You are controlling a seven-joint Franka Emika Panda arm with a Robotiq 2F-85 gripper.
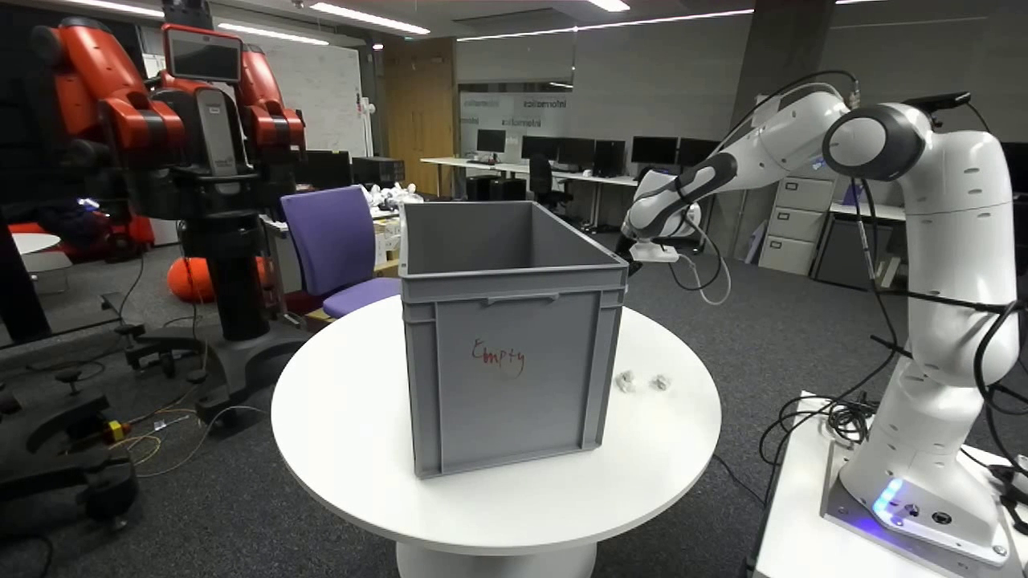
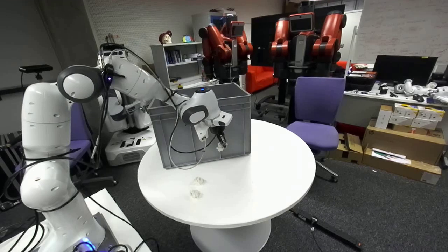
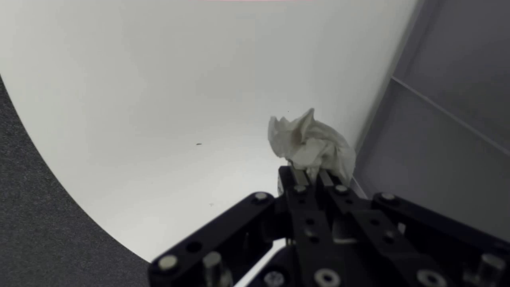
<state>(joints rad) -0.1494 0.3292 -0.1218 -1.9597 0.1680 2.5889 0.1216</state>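
Note:
My gripper [image 3: 313, 175] is shut on a crumpled white tissue [image 3: 316, 149], which bulges out past the fingertips in the wrist view. In an exterior view the same tissue [image 2: 220, 147] hangs under the gripper [image 2: 224, 141], above the table and in front of a side wall of the grey box [image 2: 239, 129]. Two more crumpled white pieces lie on the table: one nearer the box [image 2: 198, 180] and another closer to the table's edge [image 2: 195, 194]. From an exterior view the box [image 1: 514, 393], marked "Empty", hides the fingertips and the held tissue.
The tall, open-topped box stands on a round white table [image 1: 658, 457]; its rim rises above the gripper. Cables hang in loops from the arm [image 2: 147, 82]. A purple chair [image 2: 316, 105] stands close to the table, with red robots [image 2: 301, 42] behind.

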